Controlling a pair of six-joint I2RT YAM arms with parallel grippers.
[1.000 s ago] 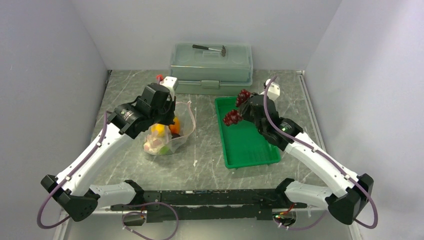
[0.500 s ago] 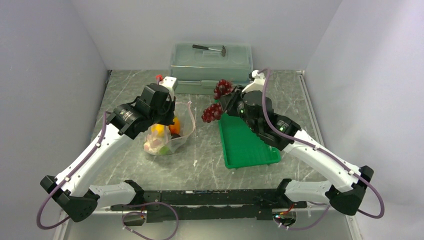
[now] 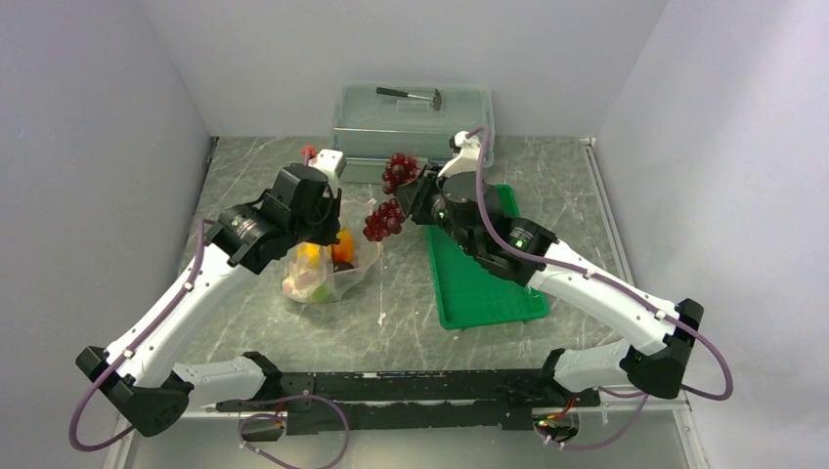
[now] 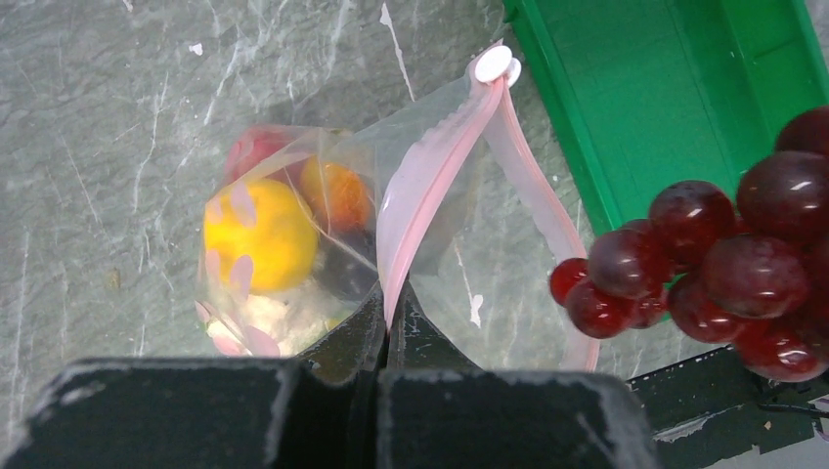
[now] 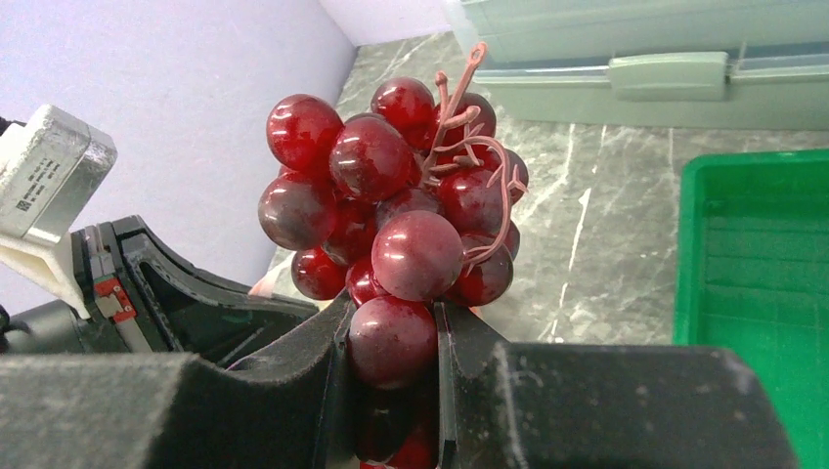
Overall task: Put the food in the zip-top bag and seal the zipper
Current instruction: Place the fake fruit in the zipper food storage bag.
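Diagonally, grapes (image 5: 401, 225) in right gripper (image 5: 391, 318); stem end outward

The only print in sight is a small label (image 5: 34, 191) with a few lines of tiny dark characters. It is stuck on the side of the white block (image 5: 68, 156) mounted at the wrist of the left gripper (image 4: 386, 330), and it shows at the left edge of the right wrist view. The characters are too small and blurred to make out, so no word, brand or number can be read from it. In the other two views nothing bears any text or sign that can be read.
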